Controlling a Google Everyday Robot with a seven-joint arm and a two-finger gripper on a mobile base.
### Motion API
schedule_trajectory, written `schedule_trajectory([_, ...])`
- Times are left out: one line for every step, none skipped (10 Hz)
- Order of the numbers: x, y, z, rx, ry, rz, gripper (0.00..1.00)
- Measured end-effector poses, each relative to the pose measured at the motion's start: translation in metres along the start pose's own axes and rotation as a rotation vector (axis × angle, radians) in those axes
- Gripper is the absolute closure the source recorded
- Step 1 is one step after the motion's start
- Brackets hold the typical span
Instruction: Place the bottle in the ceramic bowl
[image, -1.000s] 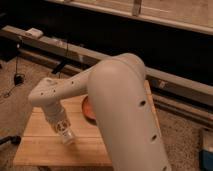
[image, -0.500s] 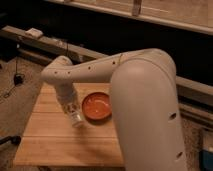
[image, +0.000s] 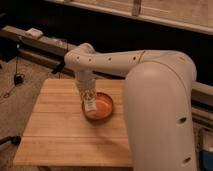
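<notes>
On the left, the wooden worktop (image: 55, 120) lies bare in front of us. Moving right, the gripper (image: 87, 96) hangs from the wrist over the left edge of the ceramic bowl (image: 106, 107). Its jaws appear closed around the bottle (image: 90, 106), which points downward at a slight tilt. The bottle's lower end is at or just inside the bowl's left rim (we cannot tell whether it touches the glaze). Further right, the bulky white arm (image: 155, 100) fills the view. We judge that we are in the placing step. The next move calls for a short drop toward the bowl's middle, then parting the jaws so the bottle settles inside rather than tipping over the rim.
</notes>
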Motion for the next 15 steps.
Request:
schedule_trajectory([-0.002,-0.012,0.007,-0.004,0.003,0.038,1.0])
schedule_trajectory([-0.004,-0.019,0.015,-0.013,-0.001,0.067,0.99])
schedule_trajectory([-0.005,-0.02,0.022,-0.02,-0.003,0.08,0.96])
schedule_trajectory([-0.007,-0.019,0.031,-0.025,-0.008,0.085,0.85])
schedule_trajectory([-0.008,-0.018,0.04,-0.026,-0.01,0.088,0.75])
schedule_trajectory([-0.009,-0.017,0.047,-0.028,-0.012,0.091,0.68])
schedule_trajectory([-0.011,-0.017,0.054,-0.031,-0.011,0.1,0.55])
schedule_trajectory([-0.014,-0.02,0.057,-0.029,-0.013,0.11,0.44])
schedule_trajectory([-0.017,-0.024,0.058,-0.028,-0.016,0.12,0.36])
schedule_trajectory([-0.024,-0.03,0.059,-0.024,-0.019,0.134,0.25])
schedule_trajectory([-0.03,-0.036,0.057,-0.022,-0.023,0.15,0.21])
schedule_trajectory([-0.035,-0.043,0.055,-0.018,-0.027,0.156,0.2])
schedule_trajectory([-0.038,-0.048,0.055,-0.015,-0.029,0.161,0.2])
schedule_trajectory([-0.039,-0.046,0.056,-0.013,-0.027,0.156,0.2])
schedule_trajectory([-0.04,-0.044,0.057,-0.013,-0.025,0.151,0.2])
